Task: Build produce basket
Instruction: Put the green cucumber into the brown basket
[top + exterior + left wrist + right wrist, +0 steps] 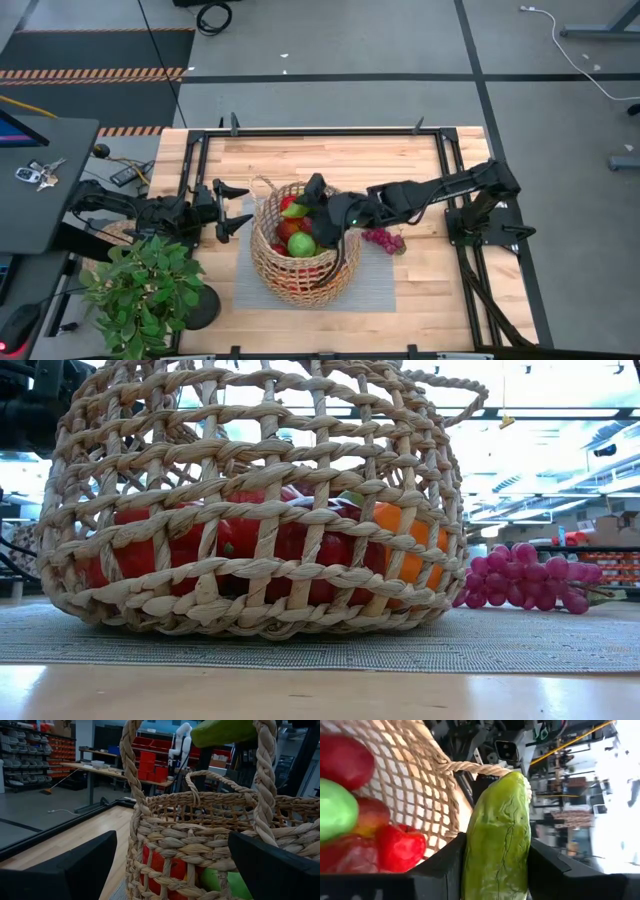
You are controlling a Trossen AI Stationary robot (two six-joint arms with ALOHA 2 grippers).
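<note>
The tan wicker basket (303, 245) stands on a grey mat (375, 290) at the table's middle, holding red fruits, a green apple (301, 243) and an orange piece (405, 545). My right gripper (310, 200) reaches over the basket's right rim, shut on a long green vegetable (500, 840). My left gripper (235, 212) is open and empty just left of the basket, near its loop handle (131, 770). Purple grapes (383, 239) lie on the table, right of the basket. My right gripper pinches the green vegetable (495, 865) between its two fingers (442, 862), which press its two long sides. The fingers come from the table's right and lie across it. The vegetable sticks out past the fingertips, lifted clear over the basket's inside.
A potted green plant (145, 290) stands at the table's near left corner. Black frame rails (320, 132) run along the table's edges. Keys (35, 172) lie on a dark side table at the left.
</note>
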